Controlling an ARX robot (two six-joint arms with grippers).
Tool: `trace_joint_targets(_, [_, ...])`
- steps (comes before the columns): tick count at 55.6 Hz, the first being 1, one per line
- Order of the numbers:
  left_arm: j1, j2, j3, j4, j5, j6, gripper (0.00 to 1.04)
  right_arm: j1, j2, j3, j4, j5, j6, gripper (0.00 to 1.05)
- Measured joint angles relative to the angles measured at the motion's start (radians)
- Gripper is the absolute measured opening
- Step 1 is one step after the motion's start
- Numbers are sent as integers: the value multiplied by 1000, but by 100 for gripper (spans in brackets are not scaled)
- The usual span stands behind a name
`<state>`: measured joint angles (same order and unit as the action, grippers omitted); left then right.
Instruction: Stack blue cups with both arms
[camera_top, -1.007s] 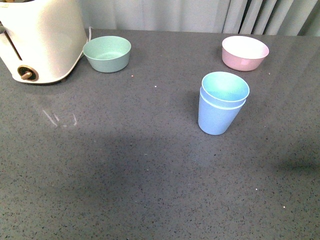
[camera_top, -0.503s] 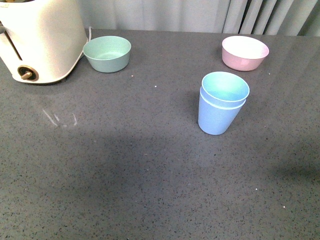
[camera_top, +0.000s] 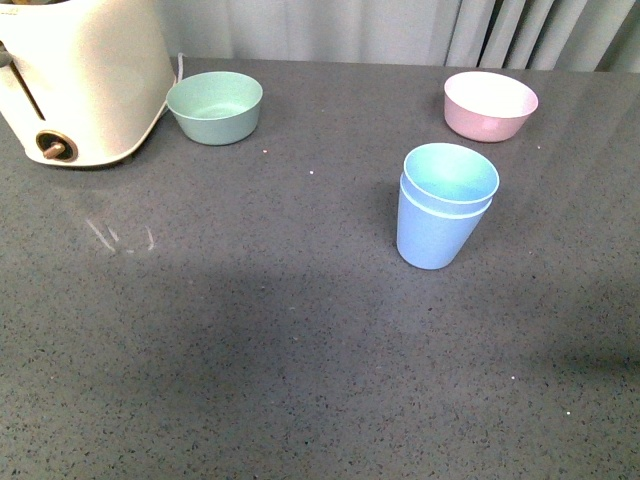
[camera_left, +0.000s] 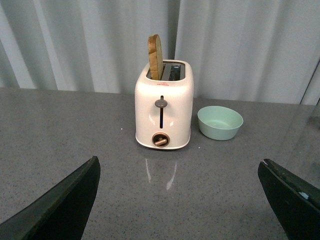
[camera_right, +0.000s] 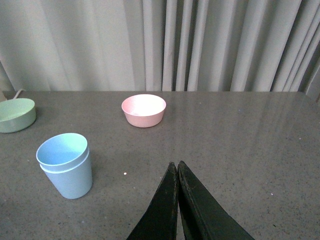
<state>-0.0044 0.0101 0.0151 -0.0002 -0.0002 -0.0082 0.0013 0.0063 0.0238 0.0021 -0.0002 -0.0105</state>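
Two light blue matte plastic tumblers (camera_top: 445, 205) nested upright mid-counter, nearer the pink bowl (camera_top: 490, 104) than the green bowl (camera_top: 214, 106) | step: stacking looks finished (nothing left but to stay clear) | left gripper (camera_left: 180, 200) spread wide, empty | right gripper (camera_right: 177, 200) fingers pressed together, holding nothing, apart from cups

We see a cream toaster (camera_top: 80, 80) at the far left of the grey countertop (camera_top: 250, 330), a slice of bread (camera_left: 156, 57) upright in one slot. Just right of the toaster sits a green bowl (camera_top: 214, 107); well right of it, a pink bowl (camera_top: 490, 105). Behind hang grey curtains (camera_right: 200, 45).
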Motion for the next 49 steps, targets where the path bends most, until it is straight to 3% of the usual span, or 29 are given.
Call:
trace_joint_targets(23, [0,0,0,0,0,0,96,0,0,0,0,0,0,70])
trace_joint_targets(29, [0,0,0,0,0,0,96,0,0,0,0,0,0,97])
trace_joint_targets(49, [0,0,0,0,0,0,96,0,0,0,0,0,1,96])
